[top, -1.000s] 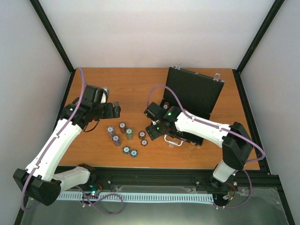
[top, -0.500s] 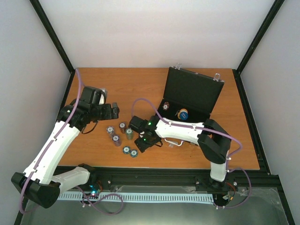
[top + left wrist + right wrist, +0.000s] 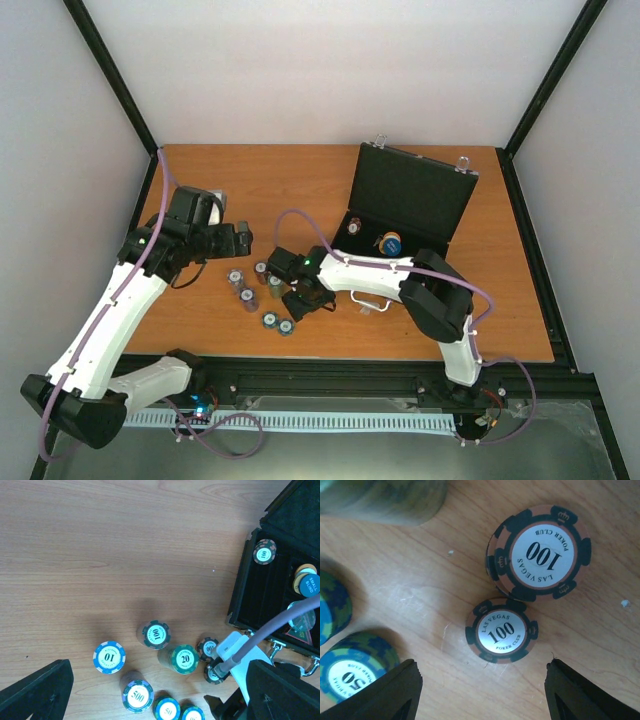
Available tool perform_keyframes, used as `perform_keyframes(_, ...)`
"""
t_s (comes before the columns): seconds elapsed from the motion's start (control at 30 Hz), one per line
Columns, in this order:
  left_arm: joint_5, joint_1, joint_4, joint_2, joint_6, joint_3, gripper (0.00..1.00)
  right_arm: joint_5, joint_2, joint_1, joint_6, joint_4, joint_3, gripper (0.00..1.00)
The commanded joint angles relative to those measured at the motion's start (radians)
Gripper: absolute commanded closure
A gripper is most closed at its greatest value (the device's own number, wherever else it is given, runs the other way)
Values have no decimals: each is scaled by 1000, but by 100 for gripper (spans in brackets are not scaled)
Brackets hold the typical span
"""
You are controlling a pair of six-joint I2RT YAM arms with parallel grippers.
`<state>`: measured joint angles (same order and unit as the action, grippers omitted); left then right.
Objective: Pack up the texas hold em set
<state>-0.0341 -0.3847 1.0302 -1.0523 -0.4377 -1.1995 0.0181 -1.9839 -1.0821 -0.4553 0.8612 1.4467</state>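
My right claw [image 3: 482,664] hangs over the bench [image 3: 290,180], jaws apart. A low 100 chip [image 3: 501,630] stands between the fingers, untouched, with a taller 100 stack [image 3: 538,552] just beside it. My left claw [image 3: 243,236] is spread wide and holds nothing. The black case [image 3: 415,195] stands open near the far right corner.

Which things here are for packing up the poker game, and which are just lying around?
For the job: black case, loose chip stacks, 100 chips inside it, blue disc.
Just there: wooden table, purple cable.
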Motion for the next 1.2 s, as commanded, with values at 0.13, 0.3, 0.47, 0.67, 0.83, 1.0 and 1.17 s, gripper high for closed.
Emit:
perform_keyframes(0.13, -4, -3, 18, 16, 27, -25, 3, 17, -51, 13, -13, -19, 38, 33)
perform_keyframes(0.3, -6, -3, 13, 15, 31, -20, 3, 19, -65, 14, -8, -28, 29, 35)
perform_keyframes(0.47, -6, -3, 8, 11, 30, -15, 3, 35, -69, 24, -10, -40, 14, 36)
perform_keyframes(0.67, -6, -3, 2, 2, 29, -15, 3, 34, -80, 34, -4, -41, 11, 37)
perform_keyframes(0.83, -7, -3, -1, -2, 29, -15, 2, 20, -89, 37, 8, -51, -5, 39)
perform_keyframes(1.0, -11, -3, -2, -4, 28, -12, 3, 15, -94, 45, 13, -55, -12, 42)
perform_keyframes(1.17, -12, -3, -7, -13, 28, -12, 2, 2, -95, 47, 23, -49, -12, 53)
